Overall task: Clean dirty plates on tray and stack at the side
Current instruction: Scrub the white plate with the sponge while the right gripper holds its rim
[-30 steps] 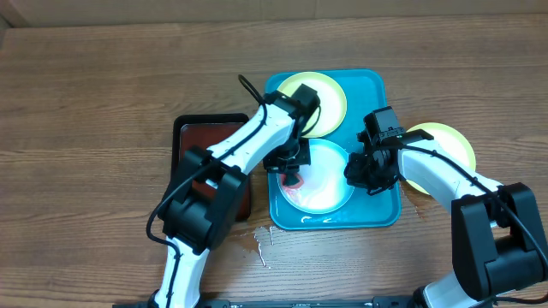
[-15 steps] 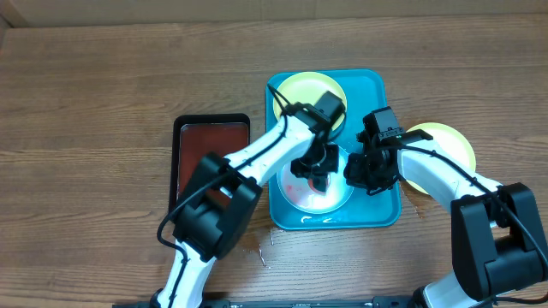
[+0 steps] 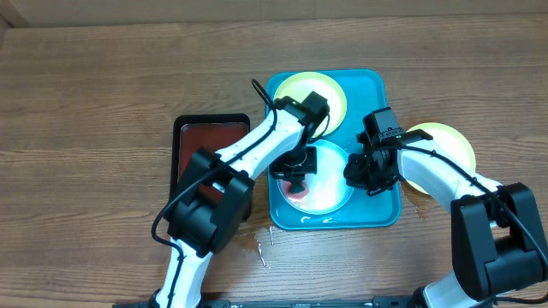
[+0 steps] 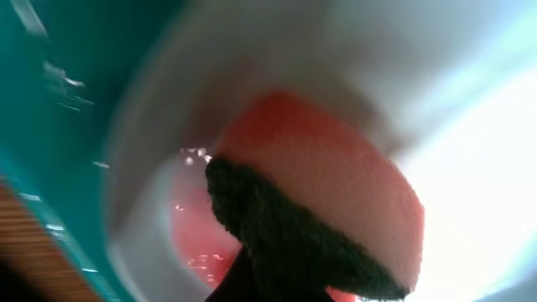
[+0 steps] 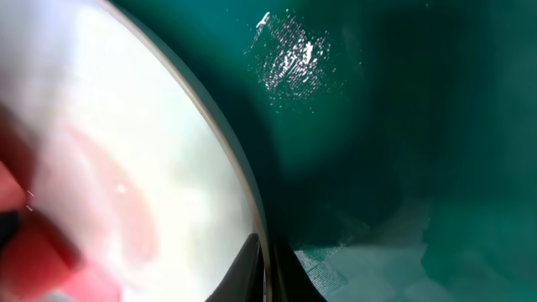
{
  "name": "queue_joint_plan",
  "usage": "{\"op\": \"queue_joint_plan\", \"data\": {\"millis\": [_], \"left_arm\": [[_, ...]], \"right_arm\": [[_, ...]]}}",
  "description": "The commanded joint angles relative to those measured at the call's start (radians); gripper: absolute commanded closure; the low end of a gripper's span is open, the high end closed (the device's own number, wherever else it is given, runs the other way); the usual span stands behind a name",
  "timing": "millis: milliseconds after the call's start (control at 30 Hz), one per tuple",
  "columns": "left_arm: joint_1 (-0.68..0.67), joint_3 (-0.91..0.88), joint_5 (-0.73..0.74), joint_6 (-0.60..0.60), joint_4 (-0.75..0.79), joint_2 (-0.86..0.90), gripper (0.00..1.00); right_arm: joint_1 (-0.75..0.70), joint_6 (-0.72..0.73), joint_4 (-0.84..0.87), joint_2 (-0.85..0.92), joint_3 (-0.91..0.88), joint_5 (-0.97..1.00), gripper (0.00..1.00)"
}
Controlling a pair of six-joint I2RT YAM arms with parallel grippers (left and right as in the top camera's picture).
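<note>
On the turquoise tray [image 3: 384, 103] lies a light blue-white dirty plate [image 3: 332, 181] with a red smear at its left. My left gripper [image 3: 295, 175] is shut on a red sponge [image 4: 327, 176] with a dark green scrub side, pressed on this plate [image 4: 470, 126] near the wet red sauce [image 4: 197, 239]. My right gripper [image 3: 365, 175] is shut on the plate's right rim; its fingers [image 5: 252, 268] pinch the edge of the plate [image 5: 126, 126]. A pale yellow-green plate [image 3: 324, 92] sits at the tray's far end, partly under the left arm. A second yellow-green plate [image 3: 443, 147] lies on the table to the right.
A black tray with a dark red inside [image 3: 205, 141] lies left of the turquoise tray, partly under the left arm. Water drops [image 3: 261, 244] dot the wood in front of the trays. The tray floor [image 5: 403, 126] is wet and shiny.
The left gripper swept the sponge right across the light plate, then back to its left part. The right gripper stayed on the rim.
</note>
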Motion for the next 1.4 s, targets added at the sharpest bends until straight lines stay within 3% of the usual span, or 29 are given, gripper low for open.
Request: {"op": "queue_joint_plan", "data": {"millis": [0,233,367,600,800,1000,1167,1200,1233,1367], "left_arm": [[0.043,0.008,-0.171,0.033,-0.012,0.026,0.96],[0.075,0.008,-0.158,0.037,0.043,0.026,0.96],[0.072,0.007,0.029,0.093,0.164,0.026,0.96],[0.013,0.006,0.359,0.085,0.362,0.071,0.96],[-0.020,0.006,0.434,0.086,0.303,0.117,0.96],[0.005,0.016,0.303,0.089,0.127,0.094,0.96],[0.027,0.073,0.011,0.089,-0.043,0.061,0.96],[0.027,0.096,-0.140,0.089,-0.089,0.061,0.96],[0.028,0.101,-0.202,0.089,-0.100,0.061,0.96],[0.042,0.105,-0.322,0.086,-0.106,0.061,0.96]], "right_arm": [[0.006,-0.004,-0.013,0.006,-0.019,0.030,0.96],[0.006,-0.004,-0.011,0.006,-0.019,0.030,0.96],[0.006,-0.004,-0.012,0.006,-0.019,0.031,0.96],[0.006,-0.004,-0.013,0.006,-0.019,0.031,0.96],[0.006,-0.004,-0.014,0.006,-0.019,0.030,0.96],[0.006,-0.004,-0.012,0.006,-0.019,0.031,0.96],[0.006,-0.004,-0.009,0.006,-0.019,0.030,0.96],[0.006,-0.004,-0.009,0.006,-0.019,0.030,0.96],[0.006,-0.004,-0.009,0.006,-0.019,0.030,0.96],[0.006,-0.004,-0.010,0.006,-0.019,0.030,0.96]]}}
